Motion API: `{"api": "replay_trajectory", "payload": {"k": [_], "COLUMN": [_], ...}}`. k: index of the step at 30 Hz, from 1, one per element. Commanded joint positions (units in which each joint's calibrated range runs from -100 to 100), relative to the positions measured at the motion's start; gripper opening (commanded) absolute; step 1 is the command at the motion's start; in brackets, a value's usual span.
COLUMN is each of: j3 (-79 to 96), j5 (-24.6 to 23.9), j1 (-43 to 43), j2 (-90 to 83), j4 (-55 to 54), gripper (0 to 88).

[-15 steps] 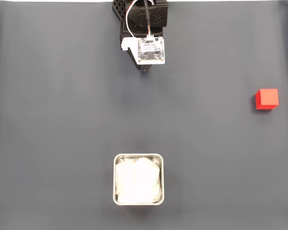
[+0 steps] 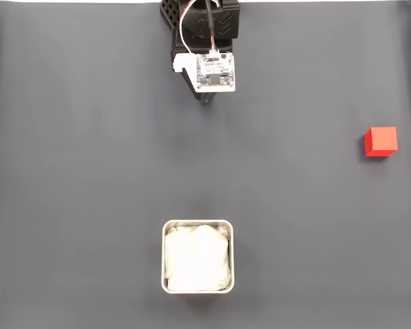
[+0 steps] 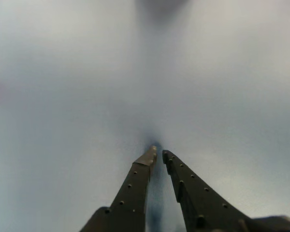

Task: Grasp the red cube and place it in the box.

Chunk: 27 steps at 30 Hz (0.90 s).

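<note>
gripper (image 3: 159, 153) is pinched nearly closed on nothing, parked at the mat's (image 2: 89, 171) top edge. red cube (image 2: 381, 141) sits near the right edge, box (image 2: 168, 226) by the bottom edge. haven't started reaching, i reckon: next i swing right, open up.

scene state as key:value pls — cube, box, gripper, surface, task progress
red cube: on the mat near the right edge of the fixed view, untouched
box: bottom centre of the fixed view, white papery lining inside, no cube in it
gripper: top centre of the fixed view, fingertips nearly together with a narrow gap, nothing between them, low over the mat in the wrist view
surface: dark grey mat
progress: grasp not yet begun; cube and box lie well apart
</note>
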Motion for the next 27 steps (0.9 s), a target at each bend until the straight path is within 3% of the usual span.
{"api": "replay_trajectory", "payload": {"k": [1, 18, 27], "j3": [0.45, 0.45, -14.79], "j5": [-0.15, 0.10, -1.17], "j1": [0.40, 0.40, 1.25], "j2": [0.00, 0.00, 10.66], "j4": [1.28, 0.62, -18.72], "gripper": [0.0, 0.0, 0.0]}}
